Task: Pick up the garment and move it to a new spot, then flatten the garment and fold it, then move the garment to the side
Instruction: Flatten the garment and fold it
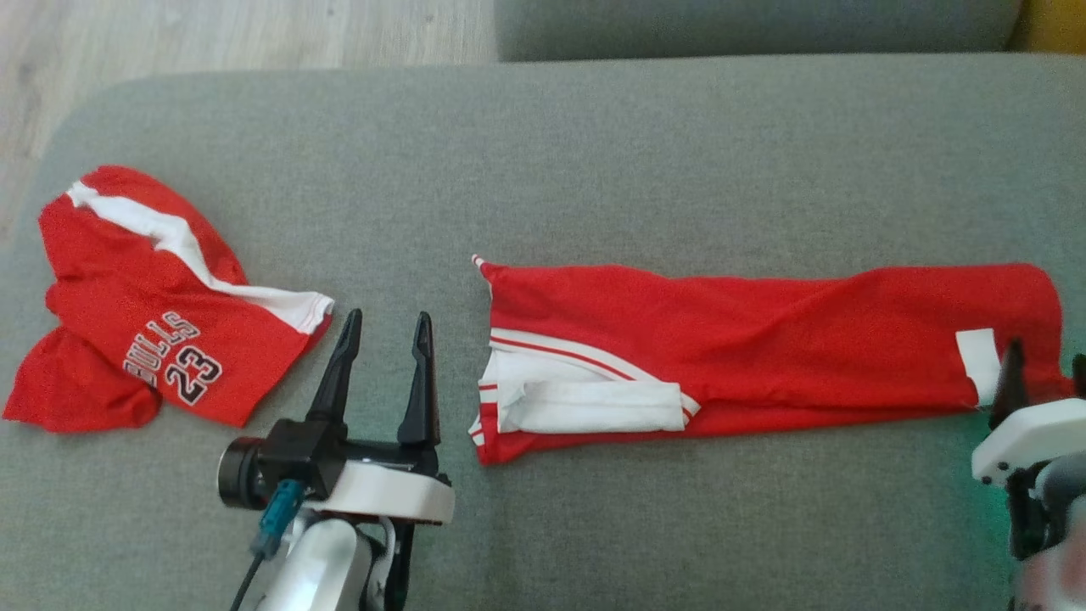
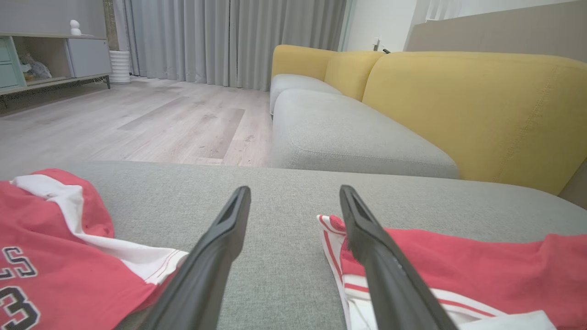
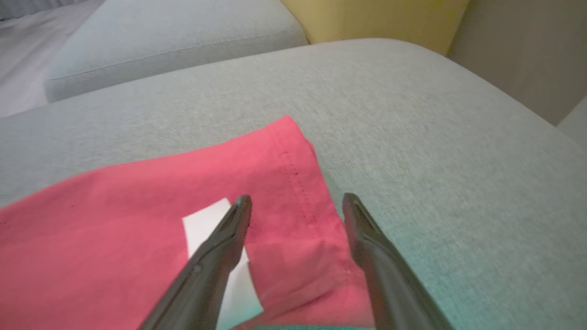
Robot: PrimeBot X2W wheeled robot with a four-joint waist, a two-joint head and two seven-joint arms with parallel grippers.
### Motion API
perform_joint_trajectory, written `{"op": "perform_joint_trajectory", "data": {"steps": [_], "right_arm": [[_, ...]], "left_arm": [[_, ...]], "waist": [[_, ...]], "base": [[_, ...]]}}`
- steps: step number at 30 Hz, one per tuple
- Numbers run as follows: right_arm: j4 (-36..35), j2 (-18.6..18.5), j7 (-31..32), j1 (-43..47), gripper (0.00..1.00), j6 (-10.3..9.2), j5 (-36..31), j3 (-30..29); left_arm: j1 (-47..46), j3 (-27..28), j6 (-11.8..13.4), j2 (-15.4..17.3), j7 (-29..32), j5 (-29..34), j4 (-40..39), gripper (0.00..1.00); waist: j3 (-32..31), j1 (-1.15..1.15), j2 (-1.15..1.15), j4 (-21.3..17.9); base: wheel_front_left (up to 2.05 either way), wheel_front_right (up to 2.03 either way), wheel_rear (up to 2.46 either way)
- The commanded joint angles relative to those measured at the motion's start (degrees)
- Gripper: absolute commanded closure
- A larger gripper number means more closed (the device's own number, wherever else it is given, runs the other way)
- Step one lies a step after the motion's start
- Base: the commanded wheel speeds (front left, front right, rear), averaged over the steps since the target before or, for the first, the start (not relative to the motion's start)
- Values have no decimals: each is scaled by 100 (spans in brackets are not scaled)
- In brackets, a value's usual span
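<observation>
The garment [image 1: 764, 339] is red with white trim, folded into a long flat strip across the grey cushion [image 1: 594, 153]. My left gripper [image 1: 388, 316] stands open just left of the strip's white-striped end [image 2: 335, 229], with bare cushion between its fingers [image 2: 294, 189]. My right gripper [image 1: 1046, 352] is open over the strip's right end, by a small white label [image 1: 978, 356]. In the right wrist view the red hem [image 3: 298, 183] lies under and between the open fingers [image 3: 297, 197]; nothing is gripped.
A second red piece printed BULLS 23 [image 1: 153, 322] lies crumpled at the cushion's left end [image 2: 46, 256]. Beyond the cushion's far edge are a wooden floor [image 2: 137, 123] and a grey-and-yellow sofa [image 2: 412, 101]. The cushion's corner rounds off at the right [image 3: 504, 114].
</observation>
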Motion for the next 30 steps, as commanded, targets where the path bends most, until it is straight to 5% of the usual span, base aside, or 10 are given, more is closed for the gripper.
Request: {"op": "perform_joint_trajectory", "data": {"steps": [1,8,17,18,19,20,30], "right_arm": [[-137,-27,8,-257,0,-4,-117,-32],[116,31,-28,-572,0,-4,-439,-474],[841,34,167,-756,0,-4,-92,-187],[874,35,175,-770,18,-4,-31,-157],[904,35,180,-782,83,-4,32,-129],[917,35,177,-782,100,-4,63,-105],[521,-249,175,-709,100,-4,-277,-511]], "left_arm": [[-230,234,-36,-1,-45,68,-129,0],[-362,376,-148,-19,-45,209,-75,0],[-490,519,-244,-34,-46,305,-53,0],[-502,536,-249,-35,-46,314,-59,0],[-511,552,-254,-36,-46,321,-62,0],[-518,566,-259,-36,-46,331,-64,0],[-477,632,-294,-40,-46,393,-26,0]], "waist": [[146,-1,0,-7],[349,-1,0,-70],[457,-1,0,-181],[463,-1,0,-189],[465,-1,0,-197],[466,-1,0,-202],[289,-1,0,-230]], "base": [[0,0,0],[0,0,0],[0,0,0],[0,0,0],[0,0,0],[0,0,0],[0,0,0]]}}
